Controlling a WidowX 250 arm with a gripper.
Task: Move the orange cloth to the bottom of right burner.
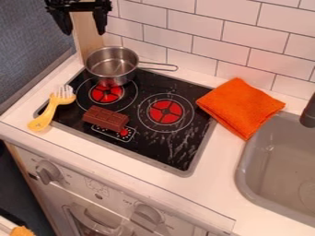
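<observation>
Fingers (100,22) wide apart, I hang near the counter's (216,170) back left corner, while the orange cloth (239,105) overlaps the stovetop's (148,150) back right corner.

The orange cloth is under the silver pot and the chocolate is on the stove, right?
Not quite. The camera view shows the orange cloth at the right edge of the stove, away from the silver pot. The chocolate is on the stove, yes.

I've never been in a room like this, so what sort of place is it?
It looks like a toy or play kitchen. A black stovetop with printed red burners sits beside a grey basin-like sink, and a small shiny metal saucepan rests at the stovetop's back left.
</observation>
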